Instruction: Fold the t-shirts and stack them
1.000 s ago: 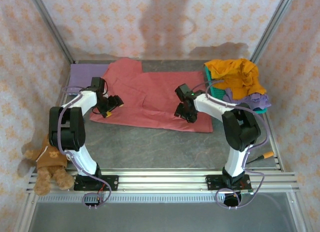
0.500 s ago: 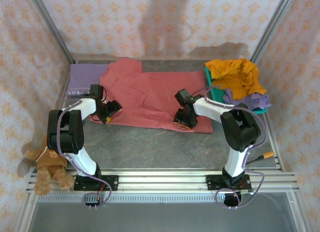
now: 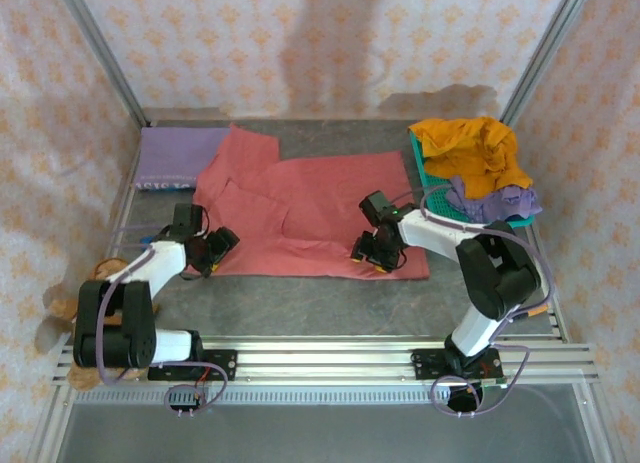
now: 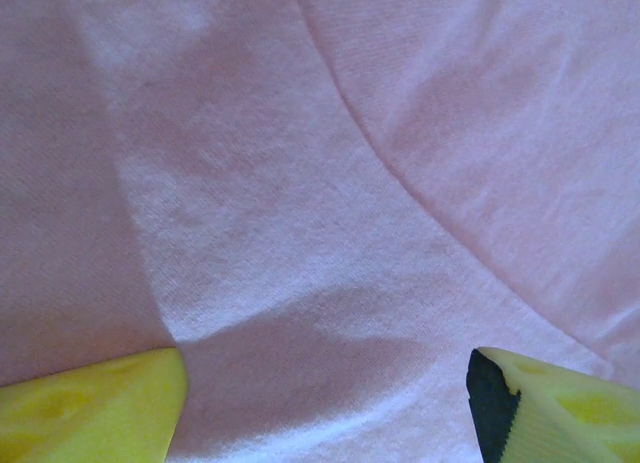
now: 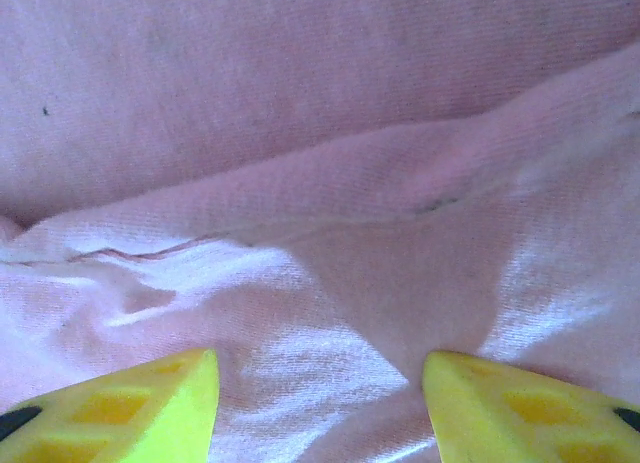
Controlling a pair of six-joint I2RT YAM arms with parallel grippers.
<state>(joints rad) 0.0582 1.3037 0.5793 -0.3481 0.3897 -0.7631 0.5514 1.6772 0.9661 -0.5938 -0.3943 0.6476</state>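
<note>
Dusty red t-shirt (image 3: 320, 198) flat on grey worktop (image 3: 300, 303); soft fine knit, shallow creases. Left gripper (image 3: 212, 246) and right gripper (image 3: 368, 253) at near hem, fingers apart.

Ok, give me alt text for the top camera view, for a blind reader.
A dusty red t-shirt lies spread on the table, the left gripper at its near-left corner and the right gripper at its near edge. A folded lavender shirt lies far left; a teal basket far right holds a mustard orange shirt.
</note>
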